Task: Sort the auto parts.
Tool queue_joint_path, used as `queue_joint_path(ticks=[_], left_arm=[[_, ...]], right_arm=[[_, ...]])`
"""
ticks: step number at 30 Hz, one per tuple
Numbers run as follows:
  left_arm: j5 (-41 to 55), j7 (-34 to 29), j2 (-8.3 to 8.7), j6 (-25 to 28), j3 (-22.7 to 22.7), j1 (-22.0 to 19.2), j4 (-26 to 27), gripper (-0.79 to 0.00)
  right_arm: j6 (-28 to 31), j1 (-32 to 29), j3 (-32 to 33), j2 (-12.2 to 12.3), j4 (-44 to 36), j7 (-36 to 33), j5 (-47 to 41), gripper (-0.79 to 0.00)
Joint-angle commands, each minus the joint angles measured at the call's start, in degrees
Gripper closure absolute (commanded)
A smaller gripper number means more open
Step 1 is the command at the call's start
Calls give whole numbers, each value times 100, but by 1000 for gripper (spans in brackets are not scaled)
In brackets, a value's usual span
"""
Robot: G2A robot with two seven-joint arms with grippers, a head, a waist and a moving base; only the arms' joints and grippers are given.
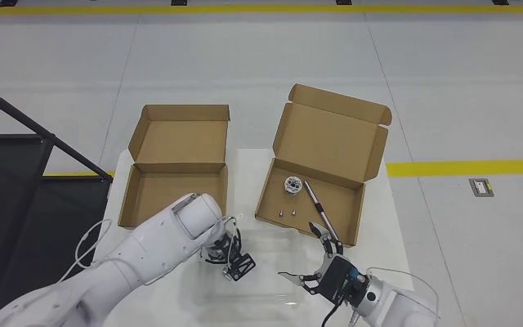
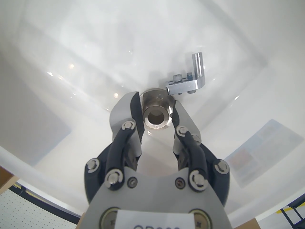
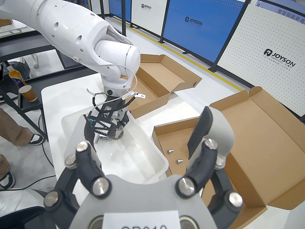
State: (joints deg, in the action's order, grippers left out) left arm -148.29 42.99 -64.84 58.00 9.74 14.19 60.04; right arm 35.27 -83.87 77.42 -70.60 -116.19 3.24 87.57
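My left gripper reaches down into a white plastic tray, its two pads closing in on either side of a short metal bushing that stands on the tray floor. An L-shaped metal bracket lies just beyond, touching the bushing. From above, the left gripper is over the tray at the table's front. My right gripper hangs open and empty near the tray's right end, beside the right cardboard box. The right wrist view has its fingers spread wide.
The right box holds a round part, a long rod and two small screws. The left cardboard box is empty, its lid folded back. A person's legs stand beside the table's left side.
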Motion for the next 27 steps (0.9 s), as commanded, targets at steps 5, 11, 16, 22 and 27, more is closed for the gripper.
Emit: queue_joint_path(ticks=[5,11,16,22,27], left_arm=[[-100,94,-51,0,0,5,-72,-139],[-106,215,-63,0,0,-46,-78,0],[57,329,29,0,13,-158,94,0],[431,328,343,0,240,-249,632,0],[758,64,855,0,848,-136,1365,0]], right_arm=[[0,0,0,0,0,0,0,-785],[0,0,0,0,0,0,0,-785],[0,0,0,0,0,0,0,-785],[0,0,0,0,0,0,0,-785],[0,0,0,0,0,0,0,-785]])
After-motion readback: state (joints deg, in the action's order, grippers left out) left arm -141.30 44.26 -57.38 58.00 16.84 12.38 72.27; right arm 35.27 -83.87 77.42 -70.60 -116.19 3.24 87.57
